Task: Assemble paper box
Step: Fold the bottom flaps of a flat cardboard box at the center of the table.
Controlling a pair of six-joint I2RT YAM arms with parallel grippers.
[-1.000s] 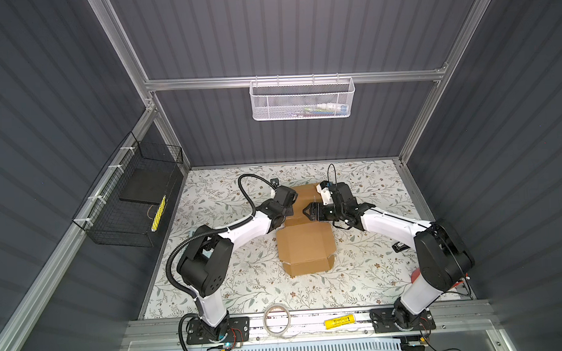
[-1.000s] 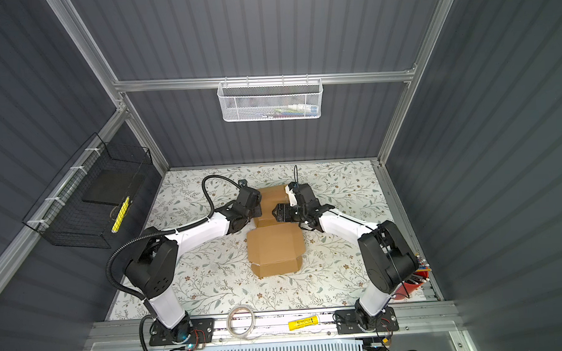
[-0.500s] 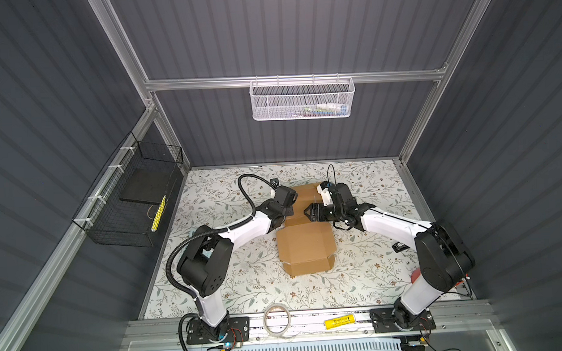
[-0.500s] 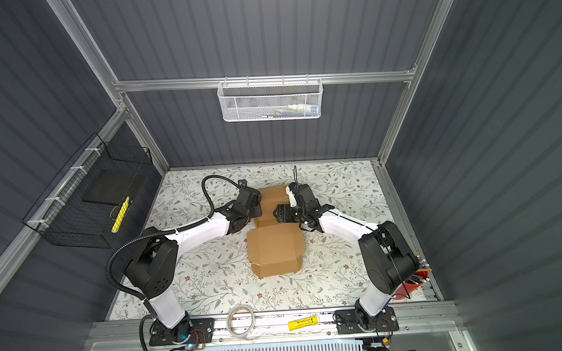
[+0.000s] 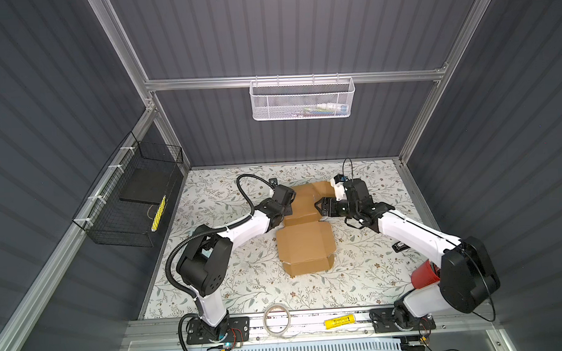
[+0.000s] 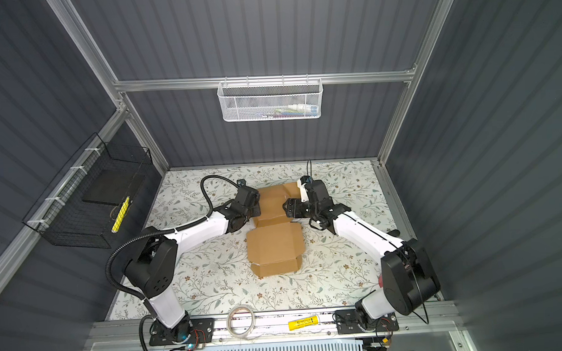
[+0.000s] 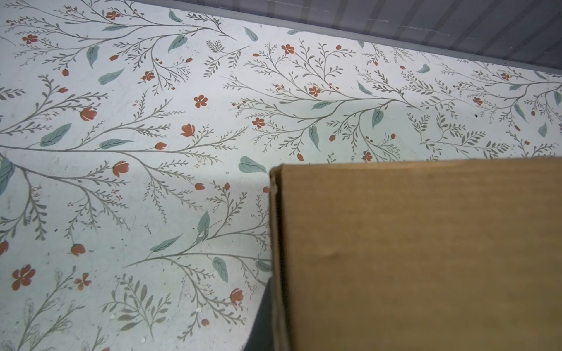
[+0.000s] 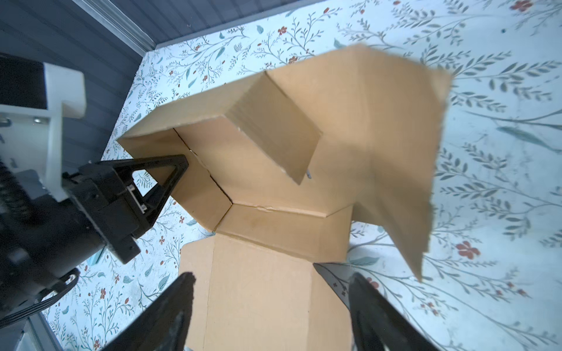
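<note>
The paper box point(image 5: 304, 243) point(image 6: 275, 244) is brown cardboard, partly folded, in the middle of the floral table. Its far half has raised walls, and its lid panel lies flat toward the front. My left gripper point(image 5: 286, 209) point(image 6: 256, 212) is shut on the box's left side wall. In the left wrist view that wall point(image 7: 410, 258) fills the lower right, with one dark finger point(image 7: 262, 319) beside its edge. My right gripper point(image 5: 320, 207) point(image 8: 272, 276) stands open over the right side of the box, holding nothing. The right flap point(image 8: 395, 158) stands up loosely.
A tape roll point(image 5: 277, 319) and a yellow tube point(image 5: 340, 322) lie on the front rail. A red cylinder point(image 5: 424, 275) stands by the right arm's base. A black wire basket point(image 5: 136, 200) hangs on the left wall and a white mesh basket point(image 5: 302, 100) on the back wall.
</note>
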